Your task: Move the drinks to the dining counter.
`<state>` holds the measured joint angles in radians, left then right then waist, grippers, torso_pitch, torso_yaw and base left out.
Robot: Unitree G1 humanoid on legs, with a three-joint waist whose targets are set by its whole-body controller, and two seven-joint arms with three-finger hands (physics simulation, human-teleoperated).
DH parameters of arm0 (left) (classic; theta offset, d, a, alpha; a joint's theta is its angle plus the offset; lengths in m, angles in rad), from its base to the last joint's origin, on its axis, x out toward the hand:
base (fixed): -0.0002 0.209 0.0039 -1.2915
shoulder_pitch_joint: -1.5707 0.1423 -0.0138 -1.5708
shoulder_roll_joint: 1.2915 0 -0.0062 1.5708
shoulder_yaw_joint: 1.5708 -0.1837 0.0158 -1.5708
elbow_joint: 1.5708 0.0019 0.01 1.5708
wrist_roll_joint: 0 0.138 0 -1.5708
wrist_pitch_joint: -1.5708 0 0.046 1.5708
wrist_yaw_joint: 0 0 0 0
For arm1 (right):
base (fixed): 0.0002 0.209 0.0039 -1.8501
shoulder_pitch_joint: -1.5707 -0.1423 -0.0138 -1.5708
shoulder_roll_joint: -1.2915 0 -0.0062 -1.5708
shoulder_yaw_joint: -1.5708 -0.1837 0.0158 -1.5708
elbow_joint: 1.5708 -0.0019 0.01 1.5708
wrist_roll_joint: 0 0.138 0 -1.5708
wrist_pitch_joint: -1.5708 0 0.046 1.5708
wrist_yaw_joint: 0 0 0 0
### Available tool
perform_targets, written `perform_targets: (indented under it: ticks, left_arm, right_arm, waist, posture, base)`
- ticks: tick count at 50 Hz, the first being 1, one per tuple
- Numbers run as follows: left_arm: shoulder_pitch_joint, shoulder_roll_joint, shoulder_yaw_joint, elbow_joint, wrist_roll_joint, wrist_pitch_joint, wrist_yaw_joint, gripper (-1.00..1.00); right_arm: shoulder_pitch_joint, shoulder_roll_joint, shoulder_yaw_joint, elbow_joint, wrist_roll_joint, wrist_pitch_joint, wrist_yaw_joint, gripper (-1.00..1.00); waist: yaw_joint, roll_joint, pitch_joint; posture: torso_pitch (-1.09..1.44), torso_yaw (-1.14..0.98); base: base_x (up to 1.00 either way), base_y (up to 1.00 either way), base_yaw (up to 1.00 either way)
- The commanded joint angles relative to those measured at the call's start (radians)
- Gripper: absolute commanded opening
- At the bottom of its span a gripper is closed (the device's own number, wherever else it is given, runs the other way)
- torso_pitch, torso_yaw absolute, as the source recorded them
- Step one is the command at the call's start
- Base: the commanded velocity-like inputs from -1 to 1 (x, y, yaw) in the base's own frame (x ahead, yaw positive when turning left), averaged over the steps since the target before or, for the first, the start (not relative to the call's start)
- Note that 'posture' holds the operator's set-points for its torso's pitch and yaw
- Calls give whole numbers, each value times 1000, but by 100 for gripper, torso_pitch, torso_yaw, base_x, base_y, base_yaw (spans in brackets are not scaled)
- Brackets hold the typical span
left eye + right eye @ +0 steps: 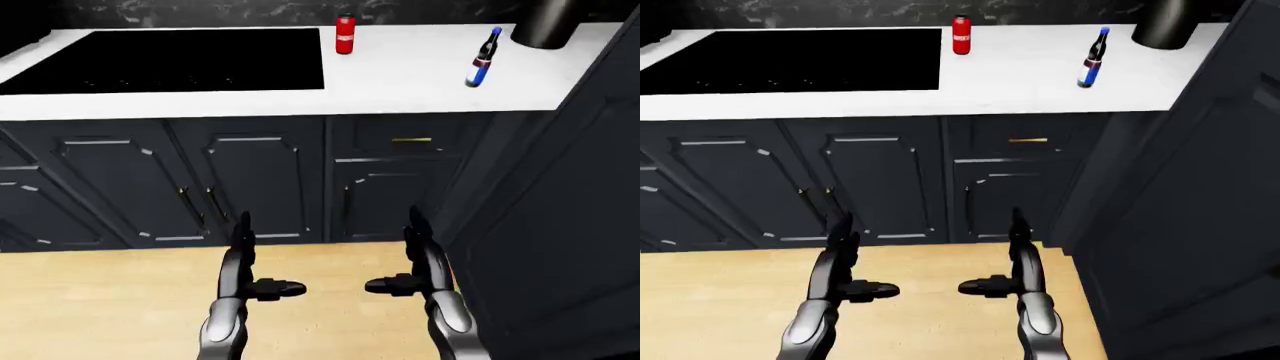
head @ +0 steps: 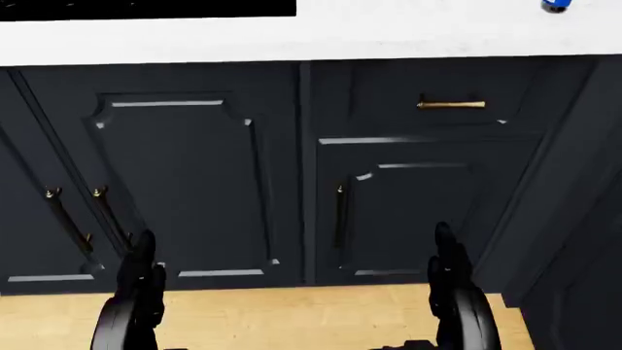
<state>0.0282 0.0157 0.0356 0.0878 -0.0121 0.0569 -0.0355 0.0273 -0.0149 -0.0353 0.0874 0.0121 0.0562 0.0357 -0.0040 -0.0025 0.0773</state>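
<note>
**Two drinks on the white desk, both robot hands low and empty**

White desk (image 1: 400, 82) runs across the upper part of the left-eye view, above a row of dark navy cabinet doors (image 1: 250, 184). A black cooktop (image 1: 170, 60) is set into its upper-left portion. Just right of the cooktop's top-right corner a red can (image 1: 345, 34) stands upright. Further right, well apart from the can, a dark bottle with a blue label and blue cap (image 1: 483, 58) stands on the desk, leaning slightly in the view. At the upper right corner a dark rounded vessel (image 1: 545, 22) is cut off by the frame edge. A tall dark cabinet panel (image 1: 560, 225) fills the right side. One drawer below the desk carries a brass handle (image 1: 411, 139).

Light wooden floor (image 1: 100, 300) spreads along the bottom. The left robot hand (image 1: 250, 262) and the right robot hand (image 1: 420, 259) hang over the floor at lower centre, well below the drinks. Each has its fingers spread, two pointing upward and the thumb turned inward toward the other hand, and neither holds anything.
</note>
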Motion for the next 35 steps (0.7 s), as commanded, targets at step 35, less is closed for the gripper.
perform_targets:
  ticks: [35]
  left_arm:
    - [-232, 127, 252, -904, -157, 787, -20, 100]
  right_arm:
    - [-106, -68, -193, -840, 136, 599, -25, 100]
  waist:
    - [-49, -1, -59]
  posture:
    - [0, 0]
  base:
    - [0, 0, -32]
